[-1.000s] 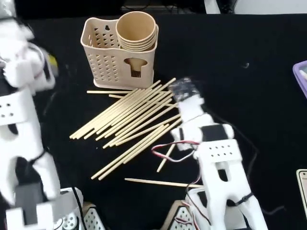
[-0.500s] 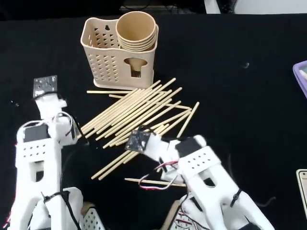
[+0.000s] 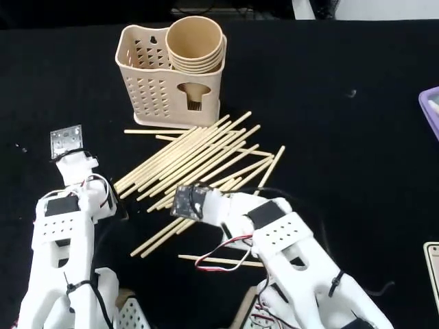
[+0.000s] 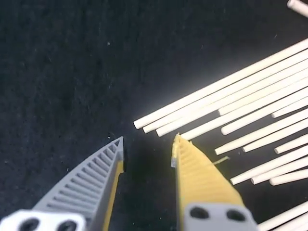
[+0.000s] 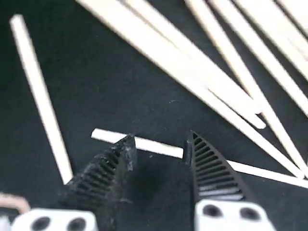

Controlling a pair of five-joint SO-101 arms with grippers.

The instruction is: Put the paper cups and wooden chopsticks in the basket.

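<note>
A black cloth (image 3: 357, 178) covers the table, matte and slightly fuzzy, and the close views show fine pale lint scattered over its weave. At the right edge, in the farther half, a purple tray (image 3: 430, 110) is cut off by the frame. Just its rounded corner and a pale patch inside it show. Near the right front corner lies a pale card (image 3: 433, 264), also cut off. A small pale speck (image 3: 351, 93) sits on the cloth, far and to the right. Beyond the table's far edge, a white surface (image 3: 387, 8) lies at the far right, with a slanted white strip (image 3: 302, 8) just left of it.
</note>
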